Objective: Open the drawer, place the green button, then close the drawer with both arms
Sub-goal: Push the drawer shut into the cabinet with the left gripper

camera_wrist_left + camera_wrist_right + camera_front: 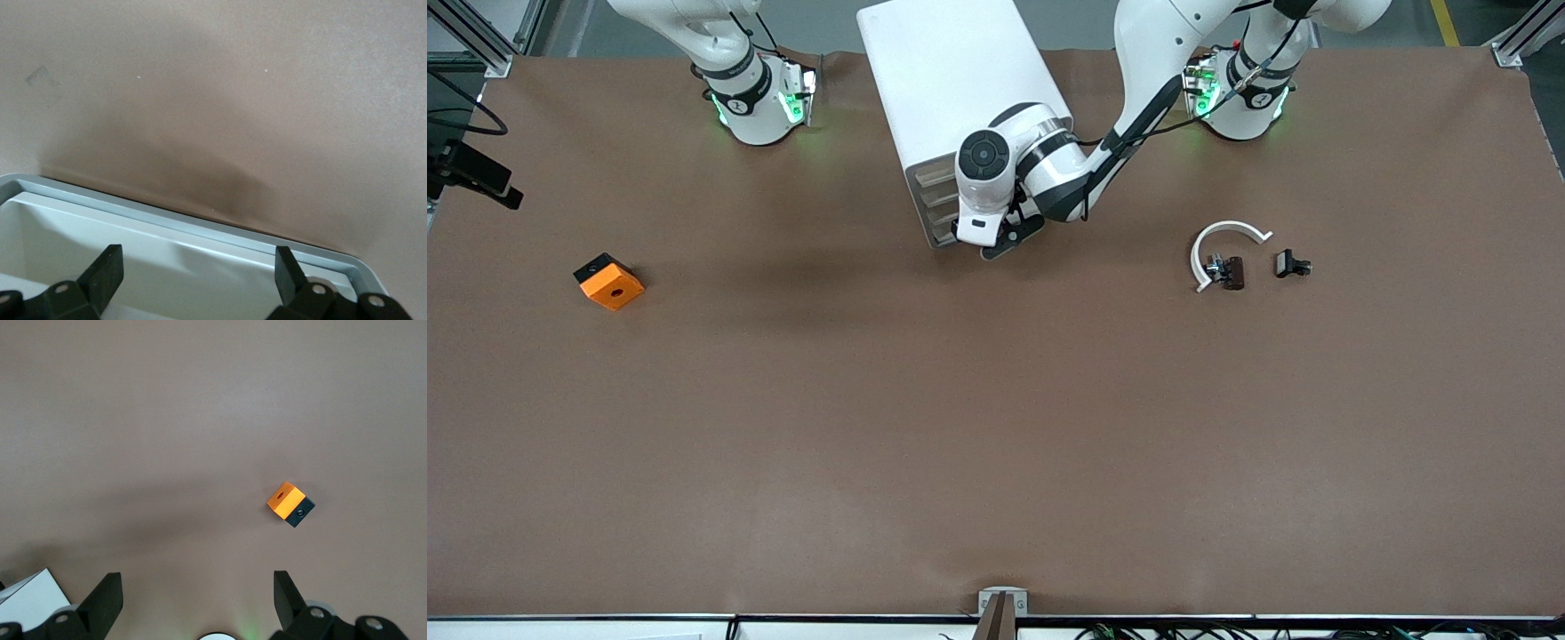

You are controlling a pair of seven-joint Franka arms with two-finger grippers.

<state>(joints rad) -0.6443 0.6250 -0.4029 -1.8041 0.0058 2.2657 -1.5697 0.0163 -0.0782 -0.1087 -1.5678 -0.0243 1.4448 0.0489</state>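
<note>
I see the brown counter (996,427) carrying a white drawer cabinet (951,80) between the two arm bases, its drawer fronts facing the front camera. The left arm (1138,80) reaches from its base to the cabinet's front, with the left tool (1005,240) at the lowest drawers; in the left wrist view its fingers (107,270) stand wide apart over a grey-blue drawer rim (200,223), and I see nothing gripped between them. The right arm (729,53) waits near its base; the right tool (197,600) shows at the left edge of the front view and in its own wrist view, fingers spread wide and empty, above bare counter. An orange block (610,282) with a black hole lies toward the right arm's end. Toward the left arm's end lie a white curved strip (1223,238) touching a black-brown clip piece (1231,272), and just beside them another small dark clip piece (1289,264). I cannot find the button in any view.
</note>
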